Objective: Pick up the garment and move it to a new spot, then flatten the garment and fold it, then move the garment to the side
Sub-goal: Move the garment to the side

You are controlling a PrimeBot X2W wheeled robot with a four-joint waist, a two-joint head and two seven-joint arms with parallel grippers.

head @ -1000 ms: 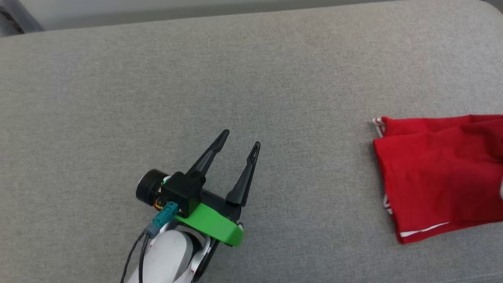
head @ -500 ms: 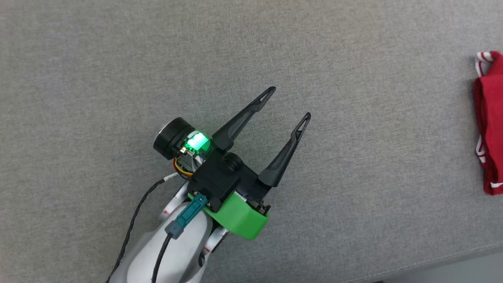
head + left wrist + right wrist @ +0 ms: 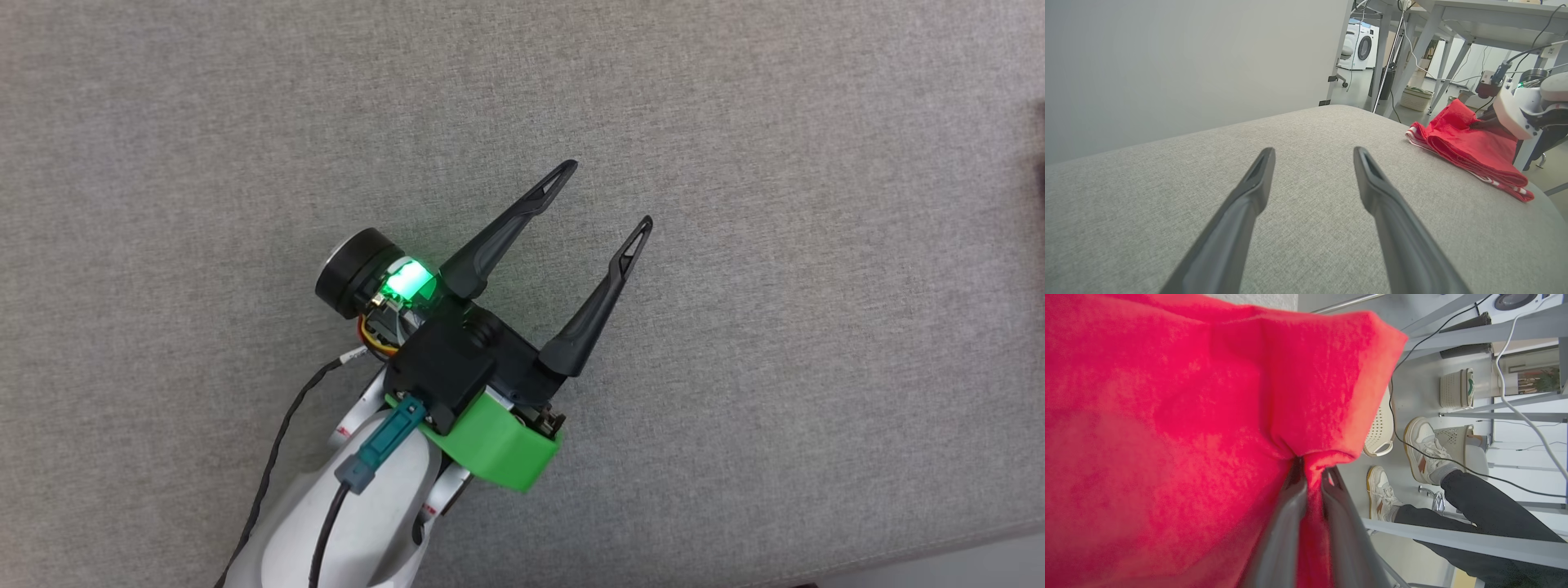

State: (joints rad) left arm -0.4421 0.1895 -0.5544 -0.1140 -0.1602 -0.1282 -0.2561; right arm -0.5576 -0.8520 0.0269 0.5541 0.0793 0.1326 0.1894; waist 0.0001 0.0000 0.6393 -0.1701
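Note:
The garment (image 3: 1470, 149) lies folded and red at the right end of the grey cushion (image 3: 1298, 134), striped trim along its edge; its lettering is hidden. My right gripper (image 3: 1310, 467) is shut on a bunched red fold of the garment (image 3: 1167, 416), and the same right gripper (image 3: 1486, 120) pinches the cloth from the far side in the left wrist view. My left gripper (image 3: 608, 192) hovers open over bare cushion (image 3: 816, 327), well to the left of the garment, nothing between its fingers (image 3: 1259, 175).
A grey wall (image 3: 1188, 61) stands behind the cushion. Beyond the right end are table legs (image 3: 1412, 49), cables, pale baskets (image 3: 1455, 388) and a person's feet in white sneakers (image 3: 1423, 447). The cushion's front edge (image 3: 939, 543) runs at the lower right.
The head camera has tipped down, and my right gripper has drawn the garment out of that view's right edge. My left gripper stays open and now sits higher and larger in the picture.

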